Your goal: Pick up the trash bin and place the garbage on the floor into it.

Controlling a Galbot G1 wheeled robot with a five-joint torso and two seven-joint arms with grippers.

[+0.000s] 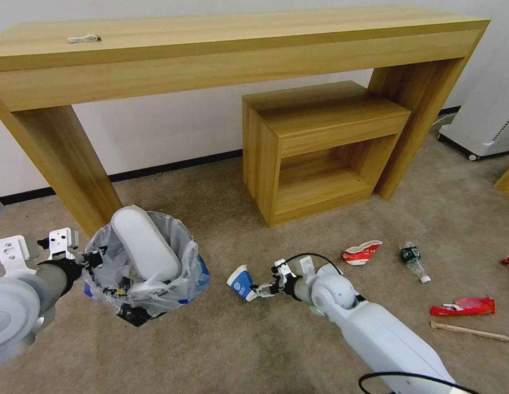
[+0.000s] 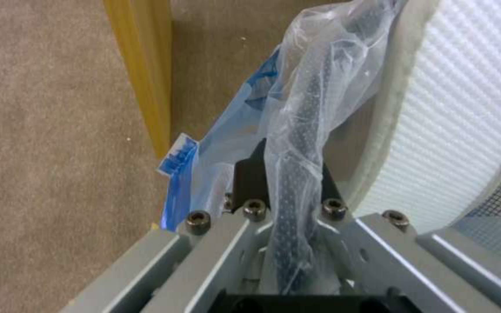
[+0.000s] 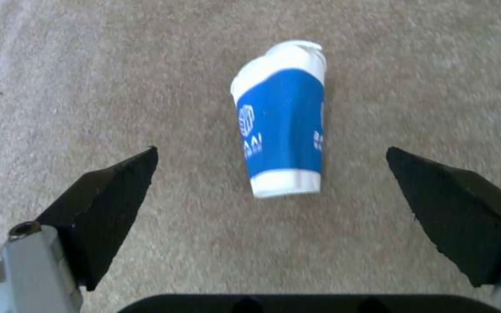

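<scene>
The right arm's white forearm fills the near corner of the head view, and its hand point(image 1: 261, 290) is still above the carpet, near the paper cup point(image 1: 241, 282). In the right wrist view that hand point(image 3: 271, 174) is spread wide and holds nothing; the cup point(image 3: 282, 119) lies on its side on the floor between the two black fingertips point(image 3: 120, 195), below them and not touching either.

The left hand point(image 1: 93, 257) is clenched on the rim of the trash bin point(image 1: 148, 262), with the clear plastic liner point(image 2: 314, 108) caught between its fingers. The bin hangs at the robot's left, near the leg of the wooden desk point(image 1: 210, 33), and a white slipper point(image 1: 145, 243) sticks out of its mouth.

The step in hand looks to be taking the cup. To do it well, the open hand should go further down so the fingertips sit at the blue middle of the cup, then close gently: thin paper crushes and can squirt out sideways. The bin is already crowded by the slipper, so the cup should be let go over the free part of the opening.

Well apart on the carpet to the right lie a crushed red-and-white bowl point(image 1: 362, 251), a small bottle point(image 1: 413, 260), a red wrapper point(image 1: 463, 306) and a wooden stick point(image 1: 470, 331).
</scene>
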